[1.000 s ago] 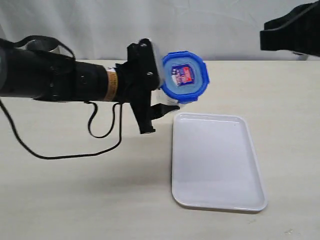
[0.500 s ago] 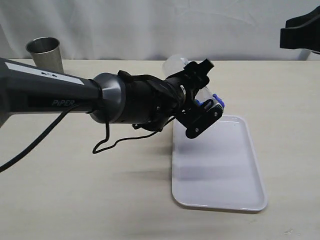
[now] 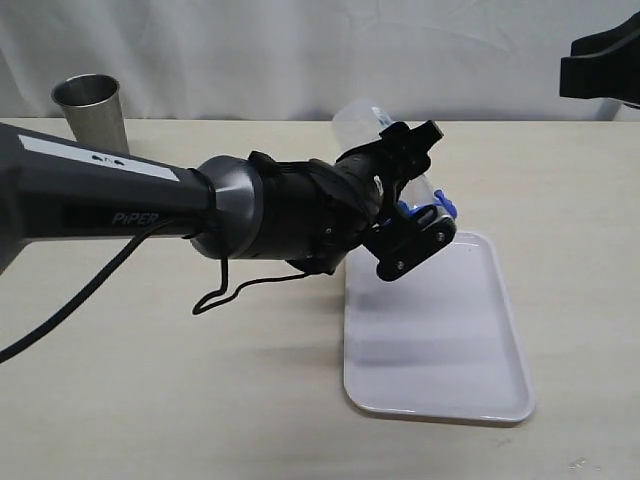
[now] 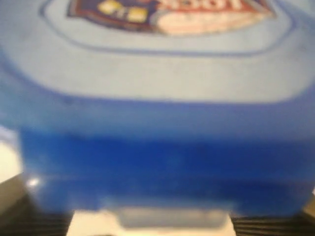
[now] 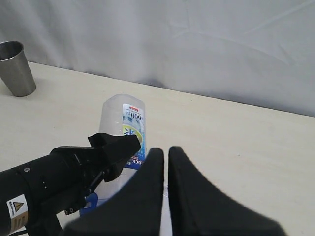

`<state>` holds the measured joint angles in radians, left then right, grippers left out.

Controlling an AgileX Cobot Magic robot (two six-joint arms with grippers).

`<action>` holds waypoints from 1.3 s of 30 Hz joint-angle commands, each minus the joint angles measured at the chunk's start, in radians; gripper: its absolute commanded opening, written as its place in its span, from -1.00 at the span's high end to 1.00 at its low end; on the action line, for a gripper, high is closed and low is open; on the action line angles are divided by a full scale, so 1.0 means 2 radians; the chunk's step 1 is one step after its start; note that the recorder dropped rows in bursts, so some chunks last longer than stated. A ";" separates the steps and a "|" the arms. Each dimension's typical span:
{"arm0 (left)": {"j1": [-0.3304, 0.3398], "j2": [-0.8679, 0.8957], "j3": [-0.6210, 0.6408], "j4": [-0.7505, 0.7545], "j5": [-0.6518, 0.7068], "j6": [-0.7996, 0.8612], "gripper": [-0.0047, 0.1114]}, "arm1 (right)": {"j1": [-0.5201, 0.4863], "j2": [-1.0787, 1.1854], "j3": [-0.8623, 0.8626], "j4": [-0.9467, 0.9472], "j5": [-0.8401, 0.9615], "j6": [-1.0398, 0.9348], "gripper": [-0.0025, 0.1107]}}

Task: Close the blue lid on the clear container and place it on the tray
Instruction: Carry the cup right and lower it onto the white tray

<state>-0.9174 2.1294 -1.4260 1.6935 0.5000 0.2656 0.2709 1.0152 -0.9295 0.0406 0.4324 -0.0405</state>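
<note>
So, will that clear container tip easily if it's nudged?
Probably, once upright: the container looks tall and narrow. It appears empty, so likely light. Its smooth clear walls might slip in a grip.

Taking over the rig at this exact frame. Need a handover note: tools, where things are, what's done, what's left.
Left tool: shut on the clear container near its lid end, holding it tilted, base up, by the far left corner of the tray in the exterior view.
Right tool: shut, empty, raised off to the side.
Blue lid: on the container's mouth; can't see whether its tabs are snapped.
Done: lid fitted, container brought to the tray.
Left: probably turn it upright, set it on the tray, release.
</note>
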 commanded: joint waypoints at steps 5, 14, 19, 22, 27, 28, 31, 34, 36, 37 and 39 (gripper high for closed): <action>0.003 -0.003 -0.004 -0.173 -0.066 -0.121 0.92 | -0.002 -0.003 0.002 -0.004 -0.002 -0.004 0.88; 0.058 -0.007 -0.004 -0.514 -0.321 -0.176 0.92 | -0.002 -0.003 0.002 -0.004 0.003 -0.004 0.88; 0.076 -0.007 0.000 -0.433 -0.391 -0.374 0.92 | -0.002 -0.003 0.002 -0.004 0.003 -0.004 0.88; 0.104 -0.004 0.008 -0.295 -0.565 -0.567 0.92 | -0.002 -0.003 0.002 -0.004 0.003 -0.004 0.88; 0.131 -0.001 0.009 -0.188 -0.623 -0.655 0.92 | -0.002 -0.003 0.002 -0.003 0.003 -0.004 0.88; 0.131 0.001 0.009 -0.162 -0.619 -0.660 0.92 | -0.002 -0.003 0.002 -0.002 0.003 -0.004 0.88; 0.128 0.017 0.009 -0.097 -0.620 -0.687 0.92 | -0.002 -0.003 0.002 -0.002 0.007 -0.004 0.88; 0.127 0.039 0.009 -0.080 -0.618 -0.692 0.92 | -0.002 -0.003 0.002 0.002 0.007 -0.004 0.88; 0.127 0.048 0.009 -0.080 -0.617 -0.692 0.92 | -0.002 -0.003 0.002 0.002 0.009 -0.004 0.88; 0.127 0.054 0.009 -0.080 -0.613 -0.692 0.92 | -0.002 -0.003 0.002 0.002 0.010 -0.001 0.88; 0.127 0.059 0.009 -0.078 -0.604 -0.692 0.92 | -0.002 -0.003 0.002 0.002 0.010 0.000 0.88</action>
<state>-0.6632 2.2402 -1.4100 1.5436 -0.7196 -1.1053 0.2709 1.0152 -0.9295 0.0406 0.4486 -0.0424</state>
